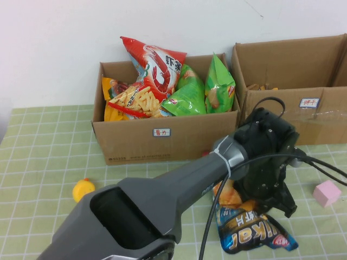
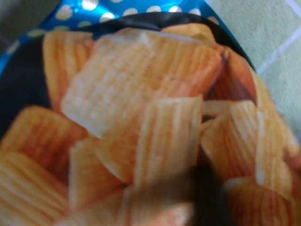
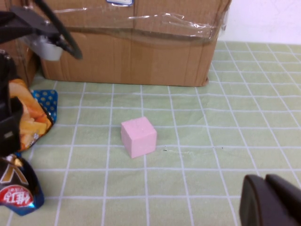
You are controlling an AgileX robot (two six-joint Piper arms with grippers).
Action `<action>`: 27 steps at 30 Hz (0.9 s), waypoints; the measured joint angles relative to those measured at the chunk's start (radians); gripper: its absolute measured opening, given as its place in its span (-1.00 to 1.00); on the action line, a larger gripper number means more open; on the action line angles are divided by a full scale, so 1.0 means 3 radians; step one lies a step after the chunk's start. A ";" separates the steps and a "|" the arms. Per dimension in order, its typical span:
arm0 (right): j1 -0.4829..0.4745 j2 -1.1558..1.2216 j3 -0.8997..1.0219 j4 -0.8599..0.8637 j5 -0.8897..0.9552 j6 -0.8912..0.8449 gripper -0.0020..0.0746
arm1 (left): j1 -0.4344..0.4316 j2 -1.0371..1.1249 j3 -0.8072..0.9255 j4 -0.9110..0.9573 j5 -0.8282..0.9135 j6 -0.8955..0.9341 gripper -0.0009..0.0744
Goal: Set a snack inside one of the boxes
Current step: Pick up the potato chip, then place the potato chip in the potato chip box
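Note:
A blue and orange chip bag [image 1: 250, 230] lies on the green checked cloth in front of the two boxes. My left gripper [image 1: 267, 201] is down on its upper end; the bag [image 2: 141, 122] fills the left wrist view from very close. The left box [image 1: 162, 142] holds several snack bags. The right box [image 1: 320, 122], with clear tape across it, stands behind the left gripper and also shows in the right wrist view [image 3: 131, 52]. My right gripper [image 3: 266, 201] is shut and empty, raised well over the cloth to the right, out of the high view.
A pink cube [image 1: 327, 193] sits on the cloth right of the chip bag, also in the right wrist view [image 3: 138, 136]. A small yellow object [image 1: 83, 189] lies at the left. The left arm's cables hang over the bag.

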State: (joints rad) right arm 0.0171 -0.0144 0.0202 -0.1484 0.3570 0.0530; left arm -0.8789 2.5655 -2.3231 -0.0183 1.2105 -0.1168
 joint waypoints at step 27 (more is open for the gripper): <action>0.0000 0.0000 0.0000 0.0000 0.0000 0.0000 -0.95 | -0.0354 -0.1498 0.0059 0.0605 0.0130 0.0714 -0.96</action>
State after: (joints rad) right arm 0.0171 -0.0144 0.0202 -0.1484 0.3570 0.0530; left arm -0.9852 2.1160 -2.3053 0.1634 1.2495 0.0973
